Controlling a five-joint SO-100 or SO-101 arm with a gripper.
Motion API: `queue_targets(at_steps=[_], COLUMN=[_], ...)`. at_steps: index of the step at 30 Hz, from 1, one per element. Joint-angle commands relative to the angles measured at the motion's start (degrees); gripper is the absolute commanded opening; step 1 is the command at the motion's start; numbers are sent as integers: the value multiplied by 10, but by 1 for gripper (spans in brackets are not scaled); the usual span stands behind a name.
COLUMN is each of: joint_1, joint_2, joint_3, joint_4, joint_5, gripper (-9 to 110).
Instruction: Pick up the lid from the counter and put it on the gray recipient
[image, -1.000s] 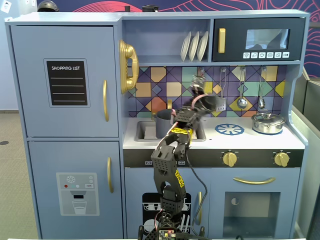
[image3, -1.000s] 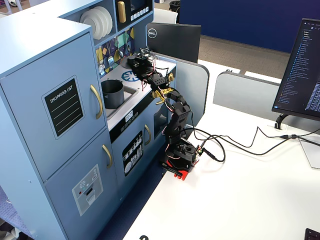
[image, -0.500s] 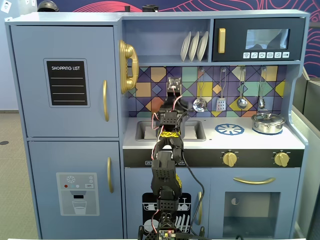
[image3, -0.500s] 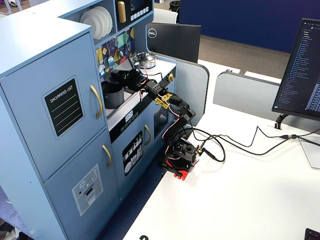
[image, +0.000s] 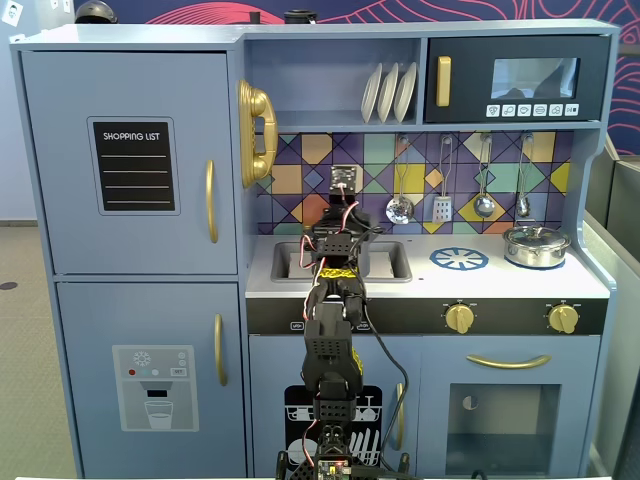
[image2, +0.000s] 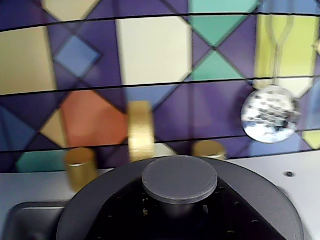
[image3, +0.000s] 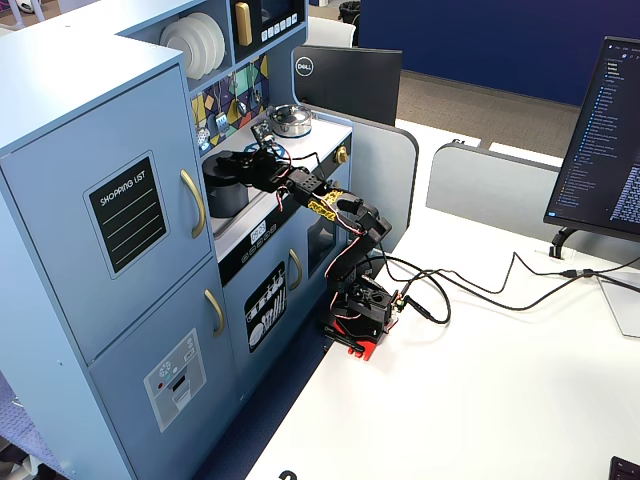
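the lid (image2: 180, 180) fills the wrist view's bottom, over the pot (image3: 226, 190) at the worktop's (image: 420, 284) left end — hand grip unclear; off-centre release could tip it.

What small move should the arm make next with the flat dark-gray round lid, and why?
Probably ease the lid straight down, then release: a fixed view shows it level over the matte dark-gray cylindrical pot, but whether it is seated is unclear.
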Motion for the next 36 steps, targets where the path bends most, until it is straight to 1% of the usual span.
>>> queue_targets(at_steps=[1,17,32,33,35,36], joint_1=[-6,-13,-9,-8,-2,0], joint_2=[1,-32,10,16,32,41], joint_3=[-16,-10,48,51,52,51], joint_4=[-24,-52,-41,-37,-12,4], joint_5=[-5,-4,-12,-11,-7,-11], gripper=[0,0,0,4,18,23])
